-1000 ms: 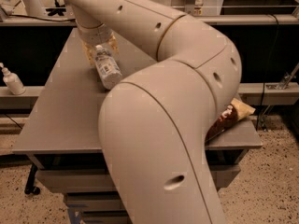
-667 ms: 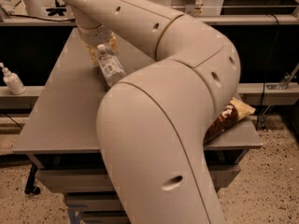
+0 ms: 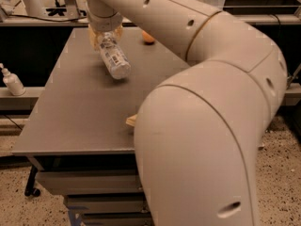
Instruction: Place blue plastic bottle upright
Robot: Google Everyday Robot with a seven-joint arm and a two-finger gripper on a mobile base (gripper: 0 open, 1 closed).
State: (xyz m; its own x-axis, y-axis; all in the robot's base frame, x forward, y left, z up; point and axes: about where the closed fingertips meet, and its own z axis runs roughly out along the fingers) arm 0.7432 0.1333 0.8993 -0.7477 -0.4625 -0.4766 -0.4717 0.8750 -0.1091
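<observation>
The blue plastic bottle [image 3: 114, 60] is clear with a pale printed label. It hangs tilted, its lower end toward me and just above the grey table [image 3: 70, 112], at the far left. My gripper [image 3: 106, 36] is shut on the bottle's far end, its yellowish fingers [image 3: 95, 37] on either side. The cap end is hidden inside the gripper. My arm [image 3: 202, 102] reaches in from the right foreground and covers much of the table's right side.
A small orange object [image 3: 148, 37] lies on the table's far side, right of the gripper. A corner of a tan bag [image 3: 131, 121] shows beside my arm. A white pump-dispenser bottle [image 3: 11, 81] stands on a shelf left of the table.
The bottle stays in my gripper and sits slightly higher and further right. My arm now covers the bag on the right, and the orange object has come into view.
</observation>
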